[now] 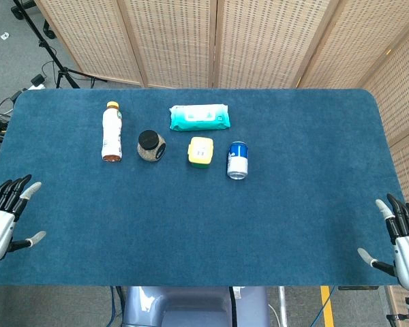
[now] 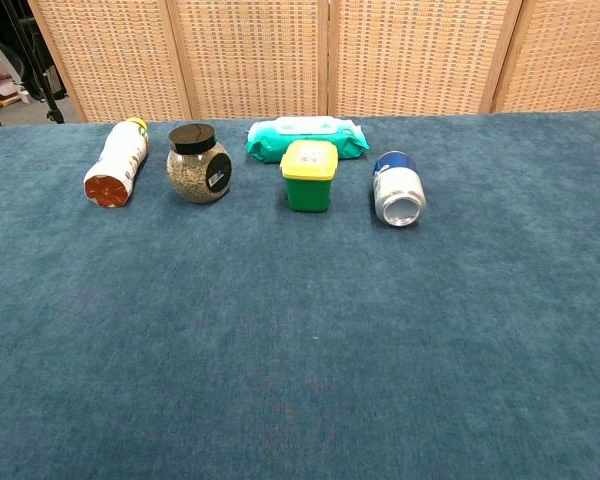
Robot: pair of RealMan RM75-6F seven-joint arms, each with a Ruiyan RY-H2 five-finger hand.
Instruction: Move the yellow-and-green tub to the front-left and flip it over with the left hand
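Note:
The yellow-and-green tub (image 1: 200, 151) (image 2: 309, 175) stands upright near the table's middle back, yellow lid on top, green body below. My left hand (image 1: 5, 214) hovers at the front-left edge of the table, fingers spread, holding nothing, far from the tub. At the front-right edge my right hand (image 1: 402, 242) is likewise spread and empty. Neither hand shows in the chest view.
A white bottle (image 1: 111, 131) lies on its side at the left, next to a black-lidded jar (image 1: 150, 146). A teal wipes pack (image 1: 200, 118) lies behind the tub, and a blue can (image 1: 238, 160) lies to its right. The blue table (image 1: 191, 231) stretches forward.

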